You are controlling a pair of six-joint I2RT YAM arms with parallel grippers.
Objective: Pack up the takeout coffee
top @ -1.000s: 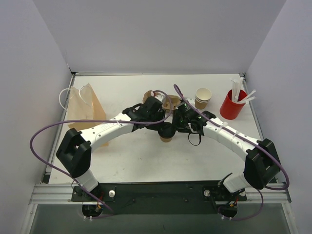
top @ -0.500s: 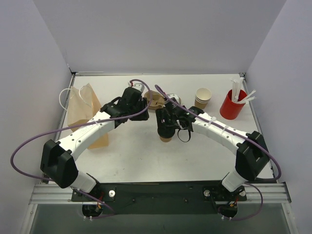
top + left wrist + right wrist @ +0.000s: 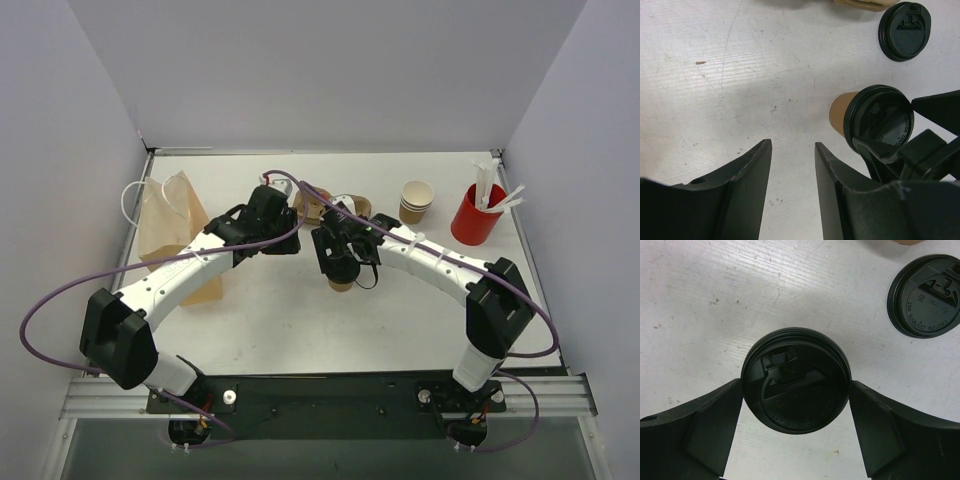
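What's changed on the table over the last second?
The left gripper drew back to its left, away from the takeout coffee, jaws apart and empty. The right gripper slid left over the cup and now straddles its black lid. The cup, brown bag and red cup stayed put.

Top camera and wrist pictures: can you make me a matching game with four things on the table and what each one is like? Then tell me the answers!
Things:
1. takeout coffee
2. spare lid
3. red cup
4. paper bag

What fits:
A. holds white sticks
B. lies by the left edge of the table
C. black, flat on the table, no cup under it
D. tan cup wearing a black lid

Pairs: 1-D, 2-C, 3-A, 4-B.
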